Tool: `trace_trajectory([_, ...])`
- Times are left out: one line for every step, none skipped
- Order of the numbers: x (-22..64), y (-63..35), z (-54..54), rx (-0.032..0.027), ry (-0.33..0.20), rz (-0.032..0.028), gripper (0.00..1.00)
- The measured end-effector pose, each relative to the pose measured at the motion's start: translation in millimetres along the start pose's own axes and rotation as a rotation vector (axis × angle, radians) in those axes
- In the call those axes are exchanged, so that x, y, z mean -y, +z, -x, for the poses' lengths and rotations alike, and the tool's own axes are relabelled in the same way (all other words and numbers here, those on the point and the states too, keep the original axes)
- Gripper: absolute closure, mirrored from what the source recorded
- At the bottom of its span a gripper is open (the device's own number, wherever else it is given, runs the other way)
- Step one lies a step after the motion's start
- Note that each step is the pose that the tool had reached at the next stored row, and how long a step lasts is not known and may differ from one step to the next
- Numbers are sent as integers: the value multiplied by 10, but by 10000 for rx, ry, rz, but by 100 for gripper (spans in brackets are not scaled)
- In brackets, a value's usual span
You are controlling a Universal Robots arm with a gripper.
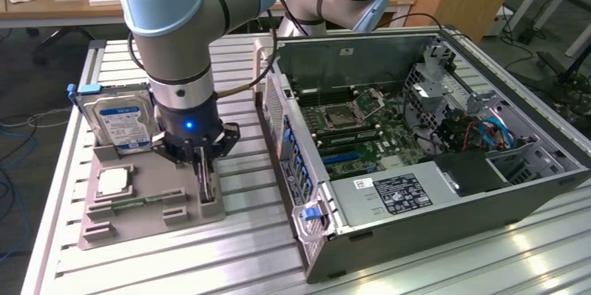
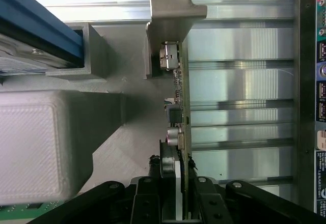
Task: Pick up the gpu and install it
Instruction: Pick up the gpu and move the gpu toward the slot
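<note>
**Gripper clamped on the gpu in its holder**

The gripper (image 2: 179,183) pinched the gpu (image 2: 182,96) between its fingers, one against each broad face. The card stood on edge in the grey holder (image 1: 138,220) with its metal bracket end jutting out. Close by on the holder lay the processor chip (image 1: 113,181), and behind it the hard drive (image 1: 115,122) stood upright. Farther off, to the exterior view's right, the computer case (image 1: 416,229) lay open on the slatted table (image 1: 231,267).

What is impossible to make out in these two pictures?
Exterior view: the thin dark circuit card stands edge-on, so its broad face is unseen.
Wrist view: the black claw, shut on the card, hides its gripped end.
Wrist view: the silver, blue-labelled hard drive is cut off by the frame edge.
</note>
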State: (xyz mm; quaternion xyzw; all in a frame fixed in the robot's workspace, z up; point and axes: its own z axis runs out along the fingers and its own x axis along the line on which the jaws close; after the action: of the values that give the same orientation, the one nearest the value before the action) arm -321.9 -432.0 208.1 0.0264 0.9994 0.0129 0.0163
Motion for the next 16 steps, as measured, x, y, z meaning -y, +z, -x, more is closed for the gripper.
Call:
trace_trajectory([0, 0, 0, 0, 0, 0, 72])
trace_trajectory([0, 0, 0, 0, 0, 0, 72])
trace_trajectory([0, 0, 0, 0, 0, 0, 72])
trace_trajectory([0, 0, 0, 0, 0, 0, 72])
trace_trajectory([0, 0, 0, 1, 0, 1, 72])
trace_trajectory([0, 0, 0, 0, 0, 0, 72])
trace_trajectory([0, 0, 0, 0, 0, 5, 72])
trace_trajectory([0, 0, 0, 0, 1, 14, 72])
trace_trajectory([-1, -5, 0, 0, 1, 23, 72])
trace_trajectory([-1, -16, 1, -3, 1, 30, 72])
trace_trajectory([-1, -29, 1, -2, 1, 38, 72])
trace_trajectory([-1, -43, 1, -2, 1, 43, 72])
trace_trajectory([-2, -59, 2, -2, 2, 49, 72])
trace_trajectory([-2, -77, 2, -3, 2, 58, 72])
trace_trajectory([-3, -98, 3, -3, 2, 73, 72])
trace_trajectory([-3, -118, 3, -4, 2, 86, 72])
